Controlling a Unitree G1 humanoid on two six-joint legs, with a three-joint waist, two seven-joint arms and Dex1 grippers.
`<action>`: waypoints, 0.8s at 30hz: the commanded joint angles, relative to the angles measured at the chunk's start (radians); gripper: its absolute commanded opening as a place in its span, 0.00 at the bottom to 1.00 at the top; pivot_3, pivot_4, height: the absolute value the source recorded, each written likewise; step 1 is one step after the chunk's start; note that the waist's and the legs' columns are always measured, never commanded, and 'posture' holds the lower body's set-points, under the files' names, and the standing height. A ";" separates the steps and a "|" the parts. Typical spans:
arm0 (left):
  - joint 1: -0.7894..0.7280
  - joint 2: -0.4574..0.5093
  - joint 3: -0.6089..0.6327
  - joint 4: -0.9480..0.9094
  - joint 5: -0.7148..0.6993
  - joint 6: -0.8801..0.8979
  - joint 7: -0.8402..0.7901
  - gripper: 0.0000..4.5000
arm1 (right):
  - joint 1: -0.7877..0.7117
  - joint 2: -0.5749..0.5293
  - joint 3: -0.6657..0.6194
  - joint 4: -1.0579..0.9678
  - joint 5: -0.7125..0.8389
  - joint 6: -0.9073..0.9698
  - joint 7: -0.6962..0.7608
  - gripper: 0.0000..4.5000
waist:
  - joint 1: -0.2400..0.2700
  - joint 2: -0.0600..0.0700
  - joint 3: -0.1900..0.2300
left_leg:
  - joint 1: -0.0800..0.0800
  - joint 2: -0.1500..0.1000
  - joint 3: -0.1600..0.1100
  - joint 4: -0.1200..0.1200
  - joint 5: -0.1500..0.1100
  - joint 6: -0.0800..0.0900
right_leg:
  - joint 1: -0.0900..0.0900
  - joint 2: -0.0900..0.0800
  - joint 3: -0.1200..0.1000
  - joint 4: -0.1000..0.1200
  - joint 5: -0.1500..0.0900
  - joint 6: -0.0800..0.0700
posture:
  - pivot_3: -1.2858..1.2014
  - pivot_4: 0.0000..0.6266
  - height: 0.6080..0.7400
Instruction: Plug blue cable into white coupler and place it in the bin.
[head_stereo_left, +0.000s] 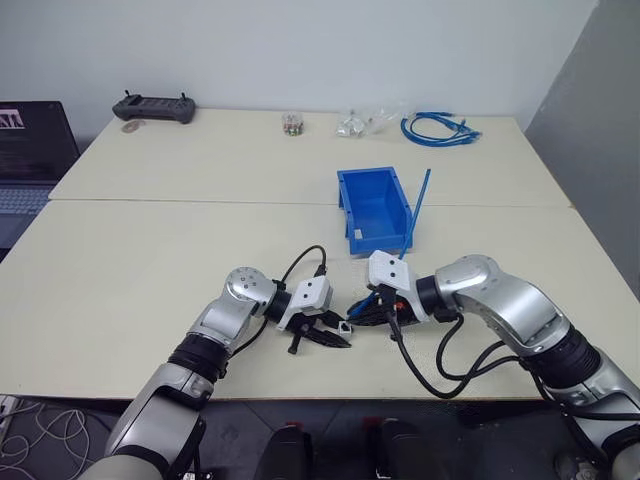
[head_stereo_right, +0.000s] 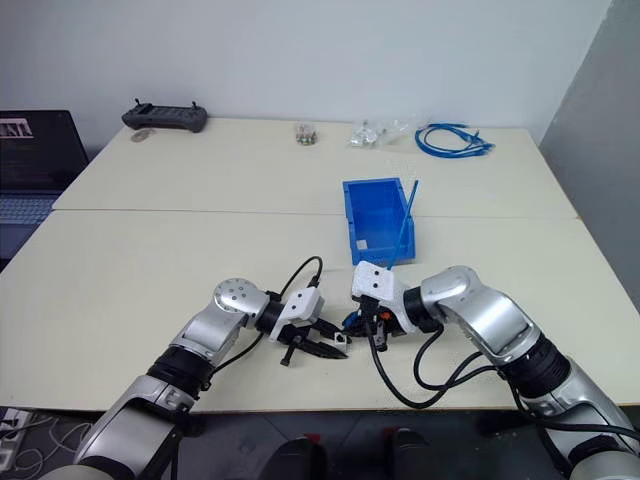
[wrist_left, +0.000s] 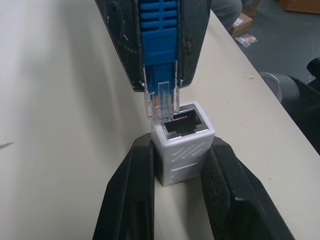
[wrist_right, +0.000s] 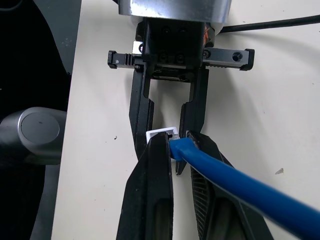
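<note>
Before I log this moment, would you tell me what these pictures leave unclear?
- Head views: white coupler is too small to show how it meets the plug.
- Left wrist view: blue cable hidden behind the right gripper fingers beyond its plug.
- Right wrist view: coupler mostly covered by the right gripper's fingers.
- Bin label: unreadable.

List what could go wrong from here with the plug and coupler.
1. In the left wrist view the clear plug of the blue cable sits at the socket's edge, off-centre over the white coupler; pushing now may jam it on the rim.
2. The left gripper pinches only the coupler's lower sides, so a push might tilt or slip it.
3. The cable's free end leans over the bin and may snag there.
</note>
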 joint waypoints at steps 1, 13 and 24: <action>0.010 0.010 -0.015 0.011 0.027 0.009 0.003 0.21 | 0.017 -0.001 0.045 -0.003 -0.023 0.013 0.024 0.05 | 0.000 0.000 -0.001 | 0.000 0.000 0.000 0.000 0.000 0.000 | 0.000 0.000 0.000 0.000 0.000 0.000 | 0.52 0.24 1.00; 0.028 0.028 -0.013 -0.011 0.028 0.016 0.006 0.21 | 0.010 0.039 0.058 0.033 -0.053 -0.001 0.045 0.05 | -0.004 0.000 -0.003 | 0.002 0.000 0.001 0.000 0.000 0.000 | 0.000 0.000 0.000 0.002 -0.001 0.001 | 0.52 0.24 1.00; 0.043 0.038 -0.011 -0.031 0.026 0.025 0.012 0.21 | 0.008 0.030 0.087 0.036 -0.080 -0.021 0.089 0.05 | -0.009 0.000 -0.005 | 0.002 0.000 0.001 0.000 0.000 0.000 | 0.000 0.000 0.001 0.003 -0.001 0.000 | 0.52 0.24 1.00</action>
